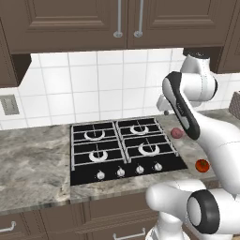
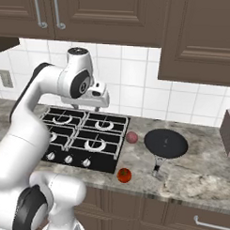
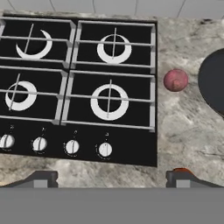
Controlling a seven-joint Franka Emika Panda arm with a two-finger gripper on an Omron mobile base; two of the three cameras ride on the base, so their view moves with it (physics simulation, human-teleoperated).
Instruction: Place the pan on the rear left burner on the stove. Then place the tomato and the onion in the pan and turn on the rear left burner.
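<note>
Black pan sits on the desk, off the stove; your tool hangs open and empty; reaching across risks knocking the onion.

Pan cut by right edge; tomato behind fingertip.

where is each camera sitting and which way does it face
Left base view: behind the arm's left, facing the stove and tiled wall; the white arm rises at lower right.
Right base view: behind its right, facing the stove, the pan and the tomato; arm at lower left.
Hand view: looks down on the burners; open gripper at bottom.
All three share the stove and the onion.
</note>
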